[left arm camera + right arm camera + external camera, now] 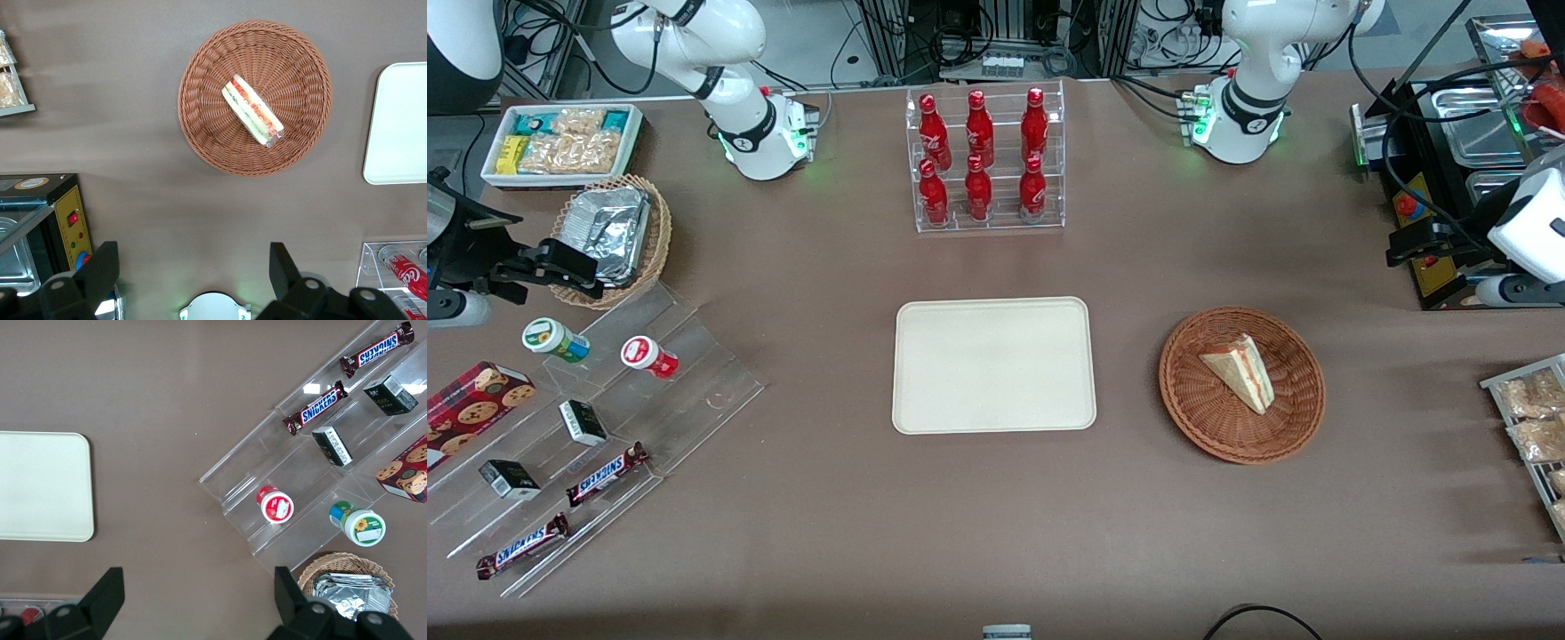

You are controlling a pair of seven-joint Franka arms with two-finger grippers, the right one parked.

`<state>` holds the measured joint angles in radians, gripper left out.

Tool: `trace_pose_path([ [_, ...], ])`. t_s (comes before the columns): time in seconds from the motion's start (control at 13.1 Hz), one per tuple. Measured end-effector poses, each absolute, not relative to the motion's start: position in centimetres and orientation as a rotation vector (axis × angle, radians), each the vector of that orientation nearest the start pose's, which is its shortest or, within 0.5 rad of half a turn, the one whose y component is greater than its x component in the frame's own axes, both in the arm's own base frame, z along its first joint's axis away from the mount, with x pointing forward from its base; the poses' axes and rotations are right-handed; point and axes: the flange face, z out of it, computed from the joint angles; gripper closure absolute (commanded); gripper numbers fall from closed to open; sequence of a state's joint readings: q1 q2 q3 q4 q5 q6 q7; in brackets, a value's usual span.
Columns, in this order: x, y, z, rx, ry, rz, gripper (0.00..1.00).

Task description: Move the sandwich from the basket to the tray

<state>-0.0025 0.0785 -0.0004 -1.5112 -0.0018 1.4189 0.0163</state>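
The sandwich (1240, 369) (252, 110), a pale wedge with red-pink and yellowish layers on its cut side, lies in the round reddish-brown wicker basket (1192, 400) (200, 127). The cream-white tray (993, 364) (400, 127) (40, 487) lies flat beside the basket, toward the parked arm's end, with nothing on it. My left gripper (1409, 244) (193, 267) hangs open and high over the table, farther from the front camera than the basket and toward the working arm's end. Nothing is between its fingers.
A clear rack of red bottles (987, 160) stands farther from the front camera than the tray. A black appliance with steel pans (1449, 133) and a wire rack of snack packets (1529, 418) sit at the working arm's end. An acrylic snack stand (605, 400) sits at the parked arm's end.
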Motion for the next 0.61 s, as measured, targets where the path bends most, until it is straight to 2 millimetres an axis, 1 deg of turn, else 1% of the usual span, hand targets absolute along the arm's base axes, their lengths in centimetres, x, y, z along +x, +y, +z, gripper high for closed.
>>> trace_pose_path([
  [0.38, 56.2, 0.0, 59.4, -3.128, 0.026, 0.275, 0.01],
  [0.46, 56.4, 0.1, 59.0, -3.113, 0.024, 0.284, 0.01],
  [0.61, 57.1, 0.3, 57.6, -3.083, 0.02, 0.309, 0.01],
])
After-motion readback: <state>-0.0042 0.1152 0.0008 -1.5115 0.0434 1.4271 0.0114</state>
